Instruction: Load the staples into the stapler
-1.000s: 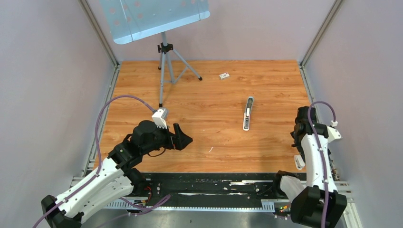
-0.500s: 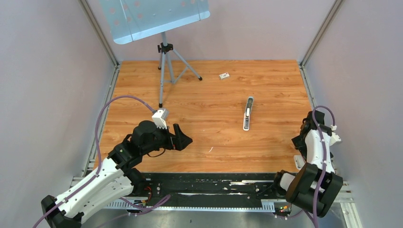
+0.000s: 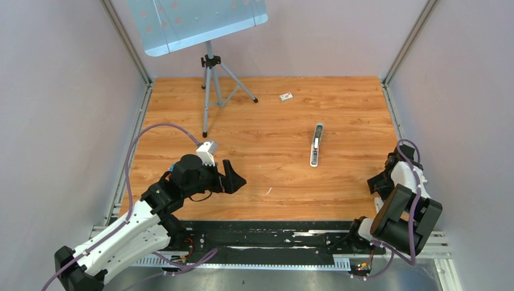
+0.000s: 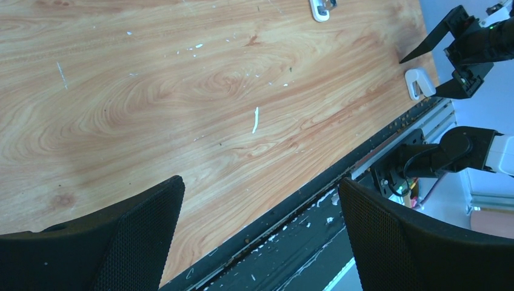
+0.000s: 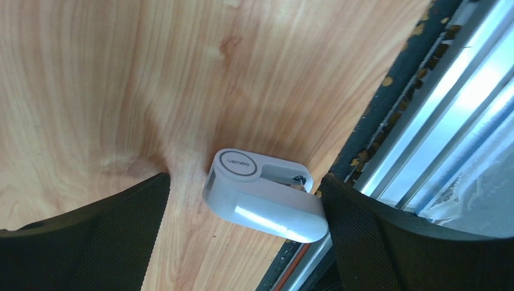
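The stapler, long and grey-white, lies flat right of the table's middle; its white end shows at the top of the left wrist view. The staples are out of view. My left gripper hangs open over the near left of the table, nothing between its fingers. My right gripper is open low at the near right edge. A white rounded plastic piece lies on the wood between its fingers, close to the right one. The left wrist view also shows that piece.
A small white printed box lies at the far side. A tripod with a tilted plate stands at the back left. A thin pale sliver lies on the wood near the front. A black rail runs along the near edge.
My right arm has folded back toward its base, bringing its gripper down to the near right edge over the white piece. The left arm has barely moved.
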`<state>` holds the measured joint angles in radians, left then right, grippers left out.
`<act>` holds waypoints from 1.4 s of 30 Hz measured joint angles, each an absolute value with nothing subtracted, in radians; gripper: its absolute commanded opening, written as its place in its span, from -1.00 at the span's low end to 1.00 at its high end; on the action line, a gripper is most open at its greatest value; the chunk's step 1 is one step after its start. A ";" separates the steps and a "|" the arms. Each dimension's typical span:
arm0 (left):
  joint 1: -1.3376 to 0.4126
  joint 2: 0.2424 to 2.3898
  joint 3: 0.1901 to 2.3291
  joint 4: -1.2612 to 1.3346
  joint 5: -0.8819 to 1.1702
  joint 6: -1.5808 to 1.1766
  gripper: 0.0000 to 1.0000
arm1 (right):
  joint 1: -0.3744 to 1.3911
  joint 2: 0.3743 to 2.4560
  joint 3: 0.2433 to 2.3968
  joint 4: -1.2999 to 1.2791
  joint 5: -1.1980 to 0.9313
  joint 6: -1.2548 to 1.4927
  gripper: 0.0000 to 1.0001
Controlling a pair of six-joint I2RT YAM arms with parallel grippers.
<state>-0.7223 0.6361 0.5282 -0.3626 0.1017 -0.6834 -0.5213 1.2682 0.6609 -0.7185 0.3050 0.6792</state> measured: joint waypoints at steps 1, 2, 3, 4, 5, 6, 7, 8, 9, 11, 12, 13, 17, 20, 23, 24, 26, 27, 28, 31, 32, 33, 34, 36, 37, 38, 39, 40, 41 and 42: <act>-0.722 0.644 0.528 -0.363 0.102 -0.683 1.00 | -0.522 1.268 0.661 -0.717 0.289 0.672 0.92; -0.722 0.653 0.529 -0.363 0.103 -0.683 1.00 | -0.522 1.268 0.661 -0.717 0.270 0.663 0.91; -0.722 0.658 0.529 -0.363 0.104 -0.683 1.00 | -0.522 1.267 0.660 -0.717 0.250 0.657 0.90; -0.722 0.662 0.529 -0.364 0.105 -0.683 1.00 | -0.522 1.267 0.658 -0.714 0.230 0.652 0.88; -0.722 0.662 0.530 -0.364 0.105 -0.683 1.00 | -0.522 1.267 0.656 -0.710 0.213 0.649 0.86; -0.722 0.661 0.531 -0.364 0.105 -0.683 1.00 | -0.522 1.267 0.653 -0.707 0.197 0.646 0.84; -0.722 0.661 0.533 -0.364 0.105 -0.683 1.00 | -0.522 1.267 0.651 -0.704 0.179 0.642 0.82; -0.722 0.658 0.534 -0.364 0.105 -0.683 1.00 | -0.522 1.267 0.649 -0.703 0.167 0.638 0.81; -0.722 0.655 0.534 -0.364 0.105 -0.684 1.00 | -0.522 1.267 0.648 -0.701 0.157 0.635 0.78; -0.722 0.648 0.534 -0.363 0.105 -0.684 1.00 | -0.522 1.266 0.646 -0.700 0.139 0.629 0.73; -0.722 0.646 0.534 -0.362 0.105 -0.684 1.00 | -0.522 1.265 0.645 -0.700 0.133 0.627 0.70; -0.722 0.645 0.534 -0.361 0.105 -0.684 1.00 | -0.522 1.263 0.644 -0.699 0.129 0.625 0.65; -0.722 0.646 0.534 -0.360 0.110 -0.688 1.00 | -0.522 1.246 0.640 -0.699 0.120 0.617 0.39; -0.722 0.649 0.535 -0.360 0.113 -0.688 1.00 | -0.522 1.241 0.640 -0.699 0.116 0.610 0.06; -0.722 0.649 0.535 -0.361 0.113 -0.688 0.98 | -0.522 1.227 0.631 -0.694 0.112 0.606 -0.37; -0.722 0.649 0.535 -0.361 0.113 -0.687 0.96 | -0.522 1.218 0.625 -0.693 0.110 0.604 -0.48; -0.722 0.649 0.534 -0.362 0.112 -0.687 0.94 | -0.522 1.197 0.616 -0.688 0.101 0.599 -0.65; -0.722 0.649 0.535 -0.363 0.113 -0.686 0.91 | -0.522 1.182 0.612 -0.689 0.097 0.598 -0.72; -0.722 0.649 0.535 -0.364 0.113 -0.686 0.90 | -0.522 1.166 0.607 -0.688 0.089 0.598 -0.80; -0.722 0.653 0.538 -0.377 0.115 -0.683 0.83 | -0.517 1.130 0.595 -0.668 0.044 0.586 -0.96; -0.722 0.656 0.540 -0.381 0.117 -0.683 0.81 | -0.516 1.118 0.592 -0.663 0.018 0.579 -0.99; -0.722 0.658 0.545 -0.388 0.120 -0.681 0.80 | -0.514 1.111 0.591 -0.661 -0.001 0.574 -1.00; -0.722 0.658 0.547 -0.392 0.120 -0.680 0.79 | -0.510 1.104 0.591 -0.655 -0.024 0.568 -1.00; -0.722 0.657 0.553 -0.400 0.123 -0.680 0.76 | -0.504 1.089 0.592 -0.645 -0.079 0.551 -1.00; -0.722 0.657 0.555 -0.400 0.123 -0.680 0.75 | -0.500 1.081 0.592 -0.644 -0.107 0.542 -1.00; -0.722 0.657 0.557 -0.400 0.123 -0.680 0.74 | -0.495 1.072 0.593 -0.644 -0.131 0.531 -1.00; -0.722 0.657 0.559 -0.400 0.123 -0.680 0.73 | -0.485 1.059 0.595 -0.644 -0.158 0.522 -1.00; -0.722 0.657 0.561 -0.401 0.124 -0.680 0.71 | -0.473 1.046 0.598 -0.645 -0.183 0.513 -1.00; -0.722 0.657 0.564 -0.402 0.125 -0.680 0.69 | -0.454 1.029 0.603 -0.646 -0.210 0.504 -1.00; -0.722 0.660 0.570 -0.403 0.127 -0.680 0.66 | -0.432 1.015 0.609 -0.648 -0.231 0.499 -1.00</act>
